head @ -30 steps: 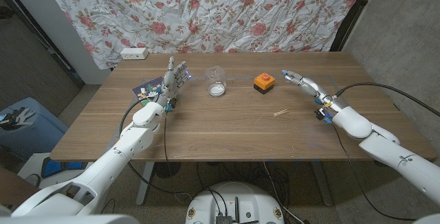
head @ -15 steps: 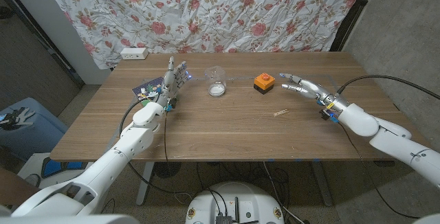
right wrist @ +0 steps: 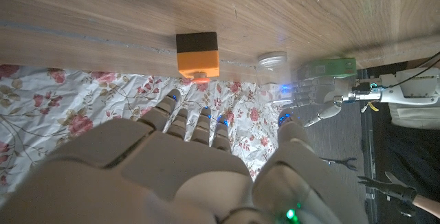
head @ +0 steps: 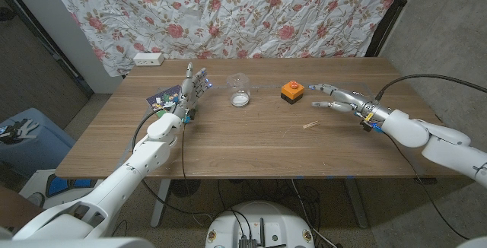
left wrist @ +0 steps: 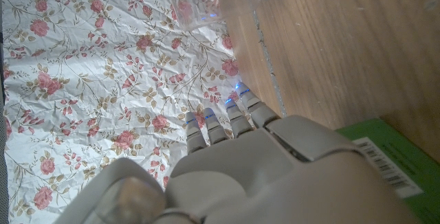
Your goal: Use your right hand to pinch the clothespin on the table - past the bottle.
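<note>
my right hand (head: 341,98) hangs over the wooden table (head: 251,141) with its fingers spread and nothing in its grasp, the wooden clothespin (head: 310,125) lying on the boards just below and to its left, nearer me. the orange-and-black block (head: 292,90) sits just off my fingertips, with the clear plastic bottle (head: 240,90) farther left beyond it. my left hand (head: 190,88) stands upright, fingers apart and empty, beside a green box (head: 162,100).

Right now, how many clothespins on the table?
1: the clothespin lies on the wood, nearer the front edge than the orange block, below the right hand. None hidden that I can tell.
</note>
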